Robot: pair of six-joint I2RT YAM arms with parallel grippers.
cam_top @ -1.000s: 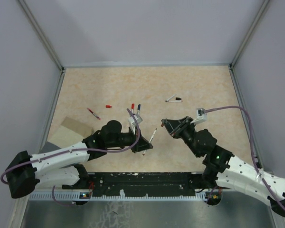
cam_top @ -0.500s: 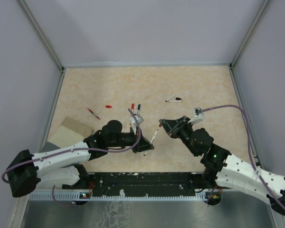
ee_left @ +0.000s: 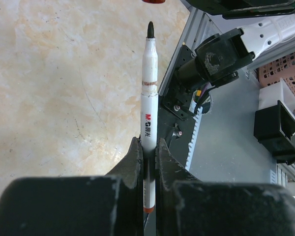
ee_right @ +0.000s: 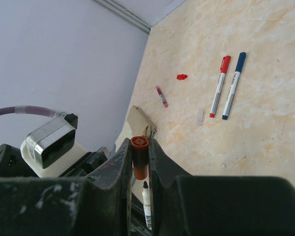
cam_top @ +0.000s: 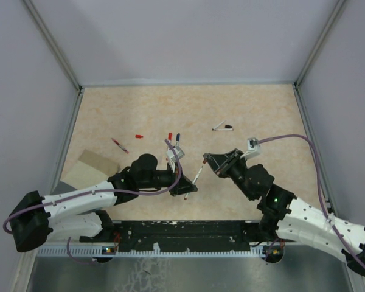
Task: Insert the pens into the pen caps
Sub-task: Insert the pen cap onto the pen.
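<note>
The left fingers (ee_left: pixel 134 160) squeeze the light-looking, stiff pen (ee_left: pixel 149 98) near its back; the right fingers (ee_right: pixel 119 168) pinch the small cap (ee_right: pixel 139 158)

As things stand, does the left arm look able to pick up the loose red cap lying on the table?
Probably not yet: the left gripper is shut on a pen, so its jaws are occupied. Otherwise nothing seems to block the way to the red cap.
</note>
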